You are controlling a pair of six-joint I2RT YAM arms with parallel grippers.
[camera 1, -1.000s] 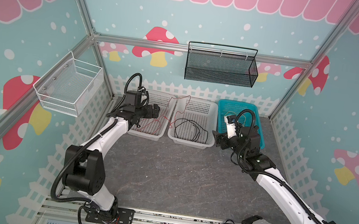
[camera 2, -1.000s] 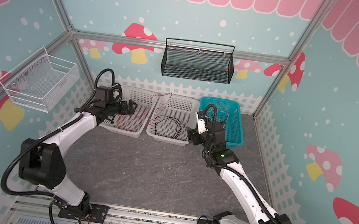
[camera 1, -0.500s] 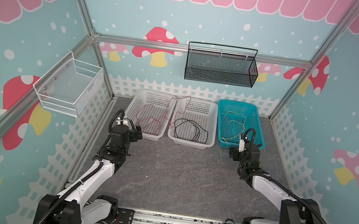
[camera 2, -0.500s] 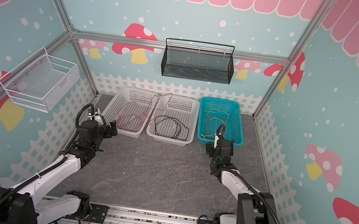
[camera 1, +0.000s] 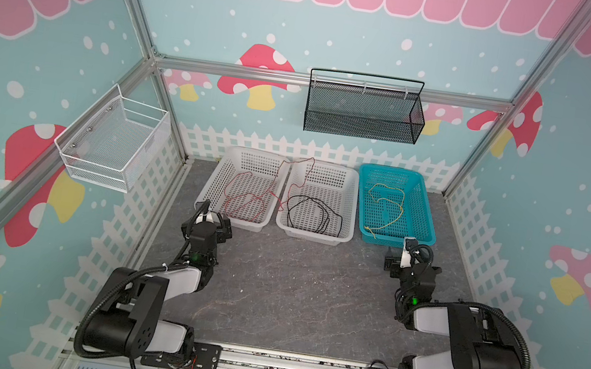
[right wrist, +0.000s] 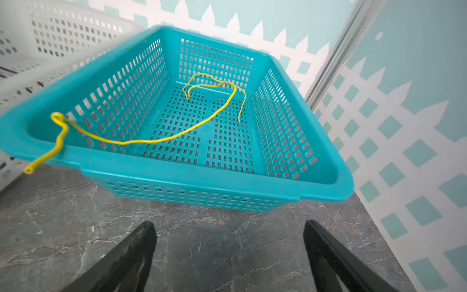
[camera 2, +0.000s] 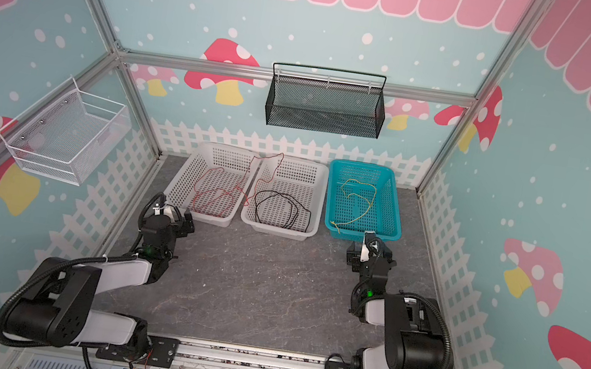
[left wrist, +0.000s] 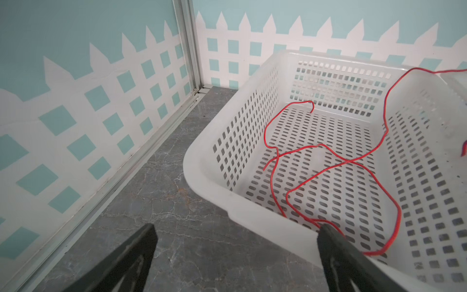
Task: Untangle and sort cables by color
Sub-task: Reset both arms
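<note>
Yellow cable lies in its own basket; red cable runs from the left basket over into the middle one, with the black cable (camera 1: 309,198). Left pincer (left wrist: 237,227), right pincer (right wrist: 229,222): wide open, empty.

A white perforated plastic basket (left wrist: 202,172) is seen standing on a grey marbled surface (left wrist: 177,227), near a wall printed with a white picket fence (left wrist: 83,83). A thin red cable (left wrist: 353,160) is looped loosely across the basket floor, and one stretch is carried up to the rim. The dark fingers (left wrist: 131,257) of the left hand (left wrist: 238,227) are spread wide apart, one over the bare surface and one before the basket's near rim.
</note>
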